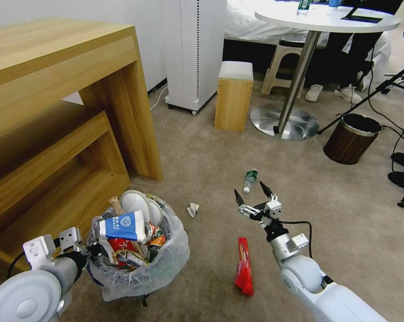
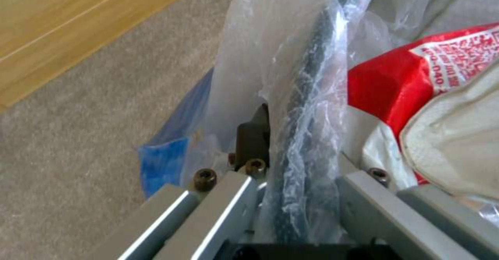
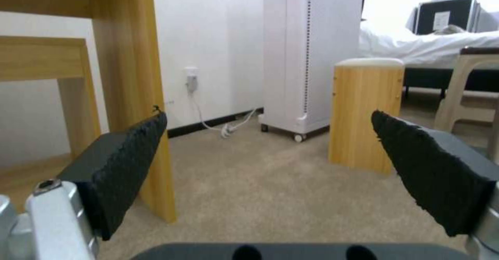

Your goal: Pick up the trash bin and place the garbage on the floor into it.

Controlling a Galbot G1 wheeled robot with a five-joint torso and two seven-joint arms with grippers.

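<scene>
The trash bin (image 1: 141, 264), lined with a crinkled clear bag, sits at the lower left, heaped with garbage: a blue-white carton, white slippers and red wrappers. My left gripper (image 1: 89, 251) is shut on its near rim; the left wrist view shows the dark rim (image 2: 307, 96) and bag film pinched between the fingers (image 2: 253, 135). My right gripper (image 1: 253, 193) hangs open and empty above the floor (image 1: 202, 161). Around it on the carpet lie a red wrapper (image 1: 244, 267), a white tissue wad (image 1: 193, 209) and a clear green-labelled bottle (image 1: 250, 179). The open fingers (image 3: 130, 166) frame bare carpet.
A wooden desk (image 1: 54, 89) stands close on the left. Behind are a white floor appliance (image 1: 193, 49), a wooden stool (image 1: 233, 96) and a round table on a metal foot (image 1: 284, 120). A brown wood-look bin (image 1: 351, 138) and tripod legs with cables stand at the right.
</scene>
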